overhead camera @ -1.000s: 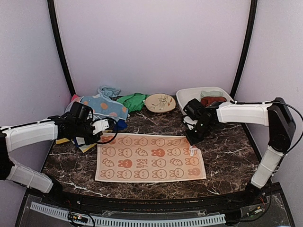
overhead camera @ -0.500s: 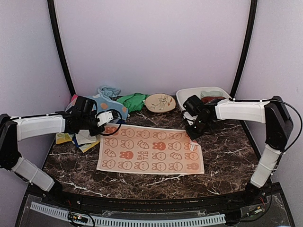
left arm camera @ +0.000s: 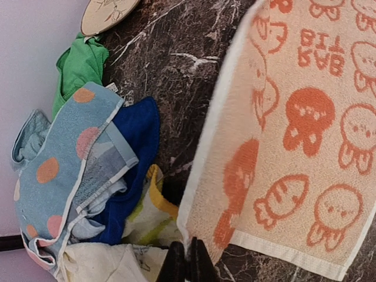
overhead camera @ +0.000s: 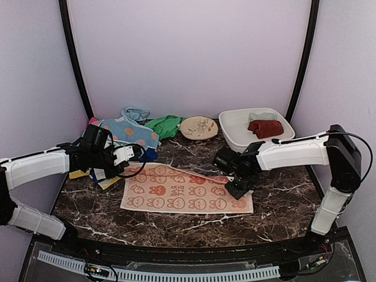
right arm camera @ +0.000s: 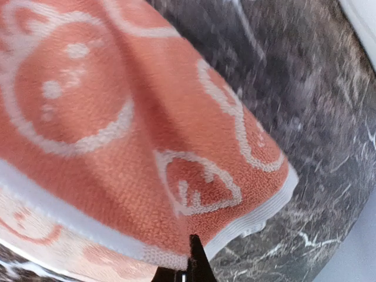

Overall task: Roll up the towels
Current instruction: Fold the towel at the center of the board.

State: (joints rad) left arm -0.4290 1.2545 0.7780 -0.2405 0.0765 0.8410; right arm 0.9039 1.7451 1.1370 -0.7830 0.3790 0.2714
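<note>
The peach towel with the orange rabbit pattern (overhead camera: 188, 191) lies on the dark marble table, its far edge lifted and partly folded toward the near edge. My left gripper (overhead camera: 136, 157) is shut on the towel's far left corner; in the left wrist view the jaws (left arm camera: 188, 263) pinch the cream hem of the towel (left arm camera: 294, 135). My right gripper (overhead camera: 235, 190) is shut on the far right corner, held low over the towel's right side. In the right wrist view the jaws (right arm camera: 191, 261) clamp the folded orange cloth (right arm camera: 117, 123).
A pile of towels sits at the back left: light blue with orange dots (overhead camera: 126, 132), green (overhead camera: 164, 124), blue (left arm camera: 135, 147), yellow (left arm camera: 150, 208). The round patterned plate (overhead camera: 198, 127) stands behind. The white tub (overhead camera: 235, 134) at back right holds a dark red towel (overhead camera: 264, 126).
My right gripper has pulled the far right corner toward the near edge, folding the towel over itself. My left gripper has stayed almost still with its corner. The towel now covers less depth.
</note>
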